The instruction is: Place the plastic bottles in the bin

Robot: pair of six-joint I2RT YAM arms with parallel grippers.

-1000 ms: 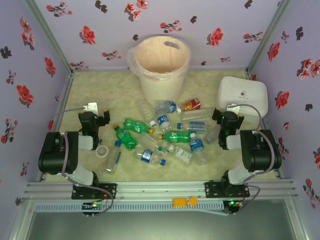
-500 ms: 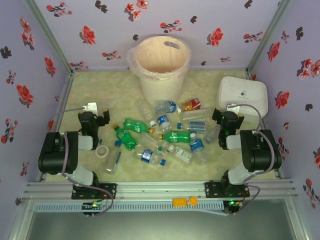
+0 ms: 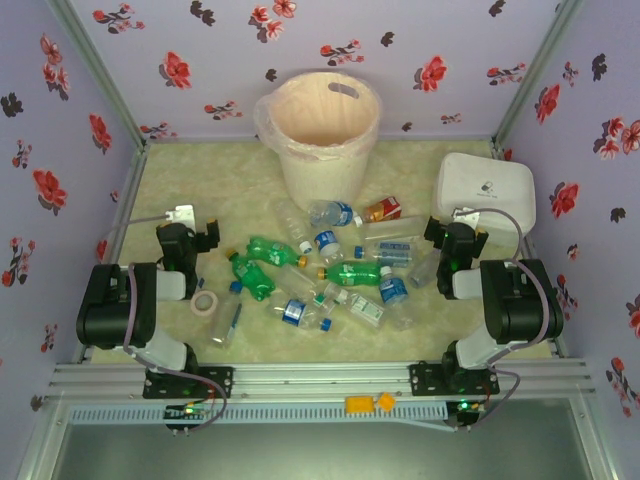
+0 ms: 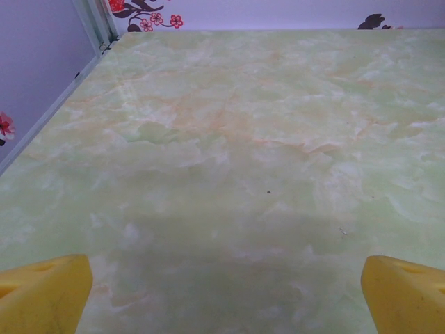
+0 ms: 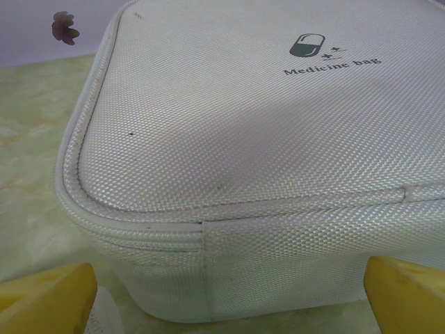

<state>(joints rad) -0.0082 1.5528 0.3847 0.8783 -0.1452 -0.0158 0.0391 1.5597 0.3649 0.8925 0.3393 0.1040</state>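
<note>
Holds nothing in the left hand (image 4: 222,303): yellow fingers (image 4: 42,292) wide apart, low over bare bench (image 4: 229,139). Holds nothing in the right hand (image 5: 222,299) either: fingers spread apart too, right up close to the white medicine bag (image 5: 243,139).

Looks just the same as a moment ago. No moved arm, no moved bottle. Means no start on the job yet.

All the plastic bottles (image 3: 355,273) lying in a heap in the middle of the bench, between the two arms and just in front of the bin (image 3: 320,170). About a dozen, maybe; hard to count from so high up. No bottle inside the bin so far, just its clear bag.

Small tape roll (image 3: 205,303) beside the left arm, not part of the job.

Best guess for next: reach into the heap, grab one bottle, lift it, drop it in the bin.
</note>
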